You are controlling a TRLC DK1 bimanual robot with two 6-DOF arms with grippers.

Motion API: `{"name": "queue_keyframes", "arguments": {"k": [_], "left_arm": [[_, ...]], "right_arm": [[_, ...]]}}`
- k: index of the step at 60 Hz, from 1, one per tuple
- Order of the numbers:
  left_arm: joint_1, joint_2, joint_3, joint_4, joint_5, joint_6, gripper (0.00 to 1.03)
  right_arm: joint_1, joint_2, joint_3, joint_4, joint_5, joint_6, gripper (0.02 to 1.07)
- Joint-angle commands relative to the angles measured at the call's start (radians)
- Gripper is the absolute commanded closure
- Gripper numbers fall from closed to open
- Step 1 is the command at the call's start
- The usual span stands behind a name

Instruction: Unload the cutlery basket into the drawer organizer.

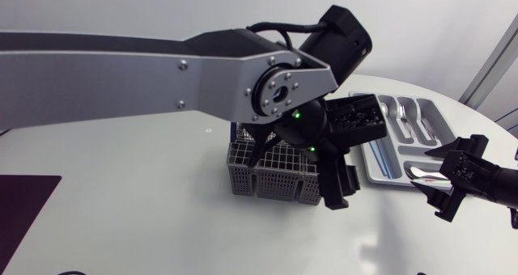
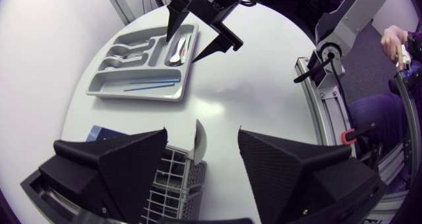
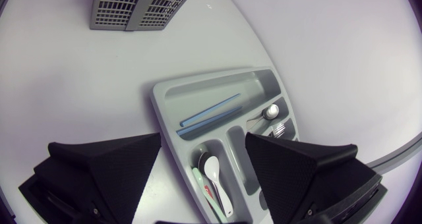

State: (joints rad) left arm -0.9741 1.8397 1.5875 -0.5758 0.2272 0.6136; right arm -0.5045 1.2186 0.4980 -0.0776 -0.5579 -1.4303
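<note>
- Counter (image 1: 121, 194): one, white and smooth, with a rounded edge. One dark flat rectangle (image 1: 24, 204) lies at its left edge.
- Left arm (image 1: 146, 73): one, with broad silver-grey links and black joints, reaching in past the counter's middle.
- Cutlery basket (image 1: 271, 174): one, of grey plastic grid, box-shaped and split into cells. It stands near the counter's middle, under the left arm.
- Left gripper (image 2: 202, 135): two matte black wedge fingers spread wide above the basket's corner, gripping nothing. One pale rounded piece (image 2: 199, 145) stands up out of the basket between them, touched by neither.
- Drawer organizer (image 1: 380, 166): one light grey moulded tray with rounded compartments, near the counter's right edge and well apart from the basket.
- In the organizer: two thin blue sticks (image 3: 211, 115) lie side by side in the long cross compartment. One white spoon (image 3: 214, 176) lies in a lengthwise compartment. Shiny metal pieces (image 3: 271, 117) lie in the next ones, too crowded to count.
- Right gripper (image 3: 204, 141): two black wedge fingers wide apart over the organizer's spoon compartment, with nothing in their grasp.
</note>
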Motion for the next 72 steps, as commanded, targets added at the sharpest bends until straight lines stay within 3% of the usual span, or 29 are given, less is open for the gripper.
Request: {"name": "queue_keyframes", "arguments": {"k": [1,8,19,28,38,42,54,72], "left_arm": [[-0.006,0.032,0.031,-0.009,0.006,-0.002,0.27],[-0.006,0.041,0.035,-0.009,0.008,-0.006,0.27],[0.006,0.056,0.052,-0.007,0.027,-0.025,0.44],[0.009,0.067,0.058,-0.007,0.034,-0.029,0.45],[0.014,0.082,0.071,-0.013,0.037,-0.038,0.61],[0.015,0.095,0.08,-0.018,0.037,-0.041,0.63],[0.032,0.141,0.137,-0.048,0.035,-0.071,0.9],[0.074,0.182,0.221,-0.128,0.103,-0.117,1.0]], "right_arm": [[0.014,-0.008,-0.016,-0.013,-0.014,0.054,0.14],[0.026,-0.011,-0.016,-0.016,-0.025,0.107,0.14],[0.032,-0.027,-0.004,-0.044,-0.062,0.183,0.13],[0.037,-0.033,-0.007,-0.057,-0.077,0.2,0.13],[0.037,-0.044,-0.003,-0.073,-0.089,0.2,0.12],[0.037,-0.047,-0.006,-0.076,-0.093,0.2,0.12],[0.037,-0.06,-0.021,-0.077,-0.102,0.199,0.12],[0.031,-0.062,-0.022,-0.087,-0.111,0.195,0.12]]}}
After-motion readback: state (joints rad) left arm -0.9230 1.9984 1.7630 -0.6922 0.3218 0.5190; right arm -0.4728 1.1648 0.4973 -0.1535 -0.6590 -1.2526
